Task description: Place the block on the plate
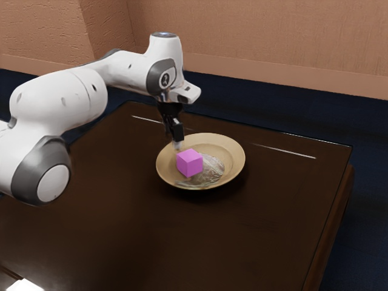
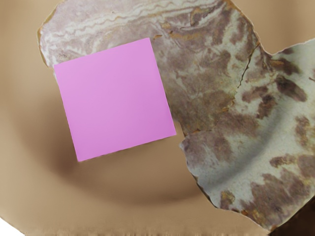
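Exterior view puts 1 pink block inside the plate, placement all but done

The pink block (image 1: 189, 163) sits in the shallow tan plate (image 1: 236, 159), inside the rim, with 1 flat face up. Beneath part of it is a mottled grey-brown patch (image 2: 211, 88); the rest of the block is over plain tan surface in the wrist view. The plate rests on the dark brown table (image 1: 121, 236).

The black gripper (image 1: 177, 144) hangs just above and beside the block, pointing down over the plate. Whether it is open or closed I cannot tell, as it is small and dark here, but it does not appear to have hold of the block.

As I judge it, the 1 placement asked for is met, since the block is on the plate. What is left is small: lift the white arm (image 1: 66, 100) straight up and away, without brushing the block or the rim.
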